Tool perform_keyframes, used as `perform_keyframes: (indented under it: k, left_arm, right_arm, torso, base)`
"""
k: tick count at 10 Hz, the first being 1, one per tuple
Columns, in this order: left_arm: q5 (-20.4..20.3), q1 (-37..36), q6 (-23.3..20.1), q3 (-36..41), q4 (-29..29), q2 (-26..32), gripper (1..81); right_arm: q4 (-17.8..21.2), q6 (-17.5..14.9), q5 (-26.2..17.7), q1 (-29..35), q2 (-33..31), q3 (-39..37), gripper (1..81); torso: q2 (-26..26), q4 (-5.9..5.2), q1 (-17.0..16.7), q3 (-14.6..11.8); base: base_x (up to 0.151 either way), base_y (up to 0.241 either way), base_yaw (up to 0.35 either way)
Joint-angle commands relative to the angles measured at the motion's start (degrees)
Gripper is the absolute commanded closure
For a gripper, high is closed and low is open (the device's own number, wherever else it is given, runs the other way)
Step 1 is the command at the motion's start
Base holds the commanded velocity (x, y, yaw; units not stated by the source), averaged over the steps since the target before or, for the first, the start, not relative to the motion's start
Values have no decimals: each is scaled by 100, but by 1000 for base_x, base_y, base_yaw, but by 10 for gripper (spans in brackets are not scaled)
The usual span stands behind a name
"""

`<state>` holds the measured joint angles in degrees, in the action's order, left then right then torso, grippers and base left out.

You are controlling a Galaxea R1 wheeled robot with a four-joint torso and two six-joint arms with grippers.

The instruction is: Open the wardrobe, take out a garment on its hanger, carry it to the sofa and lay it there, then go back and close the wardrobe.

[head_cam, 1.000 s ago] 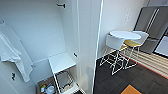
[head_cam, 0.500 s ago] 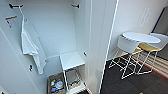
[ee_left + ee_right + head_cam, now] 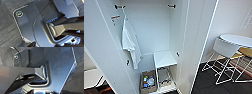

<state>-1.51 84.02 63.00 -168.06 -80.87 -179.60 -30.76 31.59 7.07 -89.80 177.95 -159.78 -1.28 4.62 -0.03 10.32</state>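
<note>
We see the wardrobe (image 3: 159,37) standing open in the head view, its top and foot cut off by the frame; left door (image 3: 101,50) swung wide, right door (image 3: 197,42) edge-on to us, hiding what lies just behind it; inside, a white shirt (image 3: 129,42) hangs from a black hook (image 3: 119,6) at the upper left, a second black hook (image 3: 171,6) at the upper right is bare; a low white shelf (image 3: 164,58) sits at the lower right, a basket (image 3: 147,82) of blurred small items beside it on the wardrobe floor, contents too soft to name; right of the wardrobe, a round white table (image 3: 236,40) with a white chair (image 3: 225,50) and a yellow seat (image 3: 246,51), partly cut off; dark floor (image 3: 206,82) open between the right door and the chair legs; both wrist views give our own dark plate over dark carpet; jaws: we cannot tell, either side.
</note>
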Motion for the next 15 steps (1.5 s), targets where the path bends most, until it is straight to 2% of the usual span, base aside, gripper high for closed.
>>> perform_keyframes:
  k: [1,8,15]
  left_arm:
    - [318,-188,-25,27,-87,-50,10]
    - [318,-179,-25,45,-139,-41,10]
    - [309,-188,115,37,18,38,10]
  right_arm:
    - [-44,-3,-276,141,33,1,10]
    - [-53,-3,-276,150,33,1,10]
    - [-62,-3,-285,167,33,-8,10]
  torso:
    - [0,0,3,0]
    - [0,2,3,0]
    - [0,0,3,0]
  base:
    - [0,0,283]
    - [0,0,282]
    - [0,0,18]
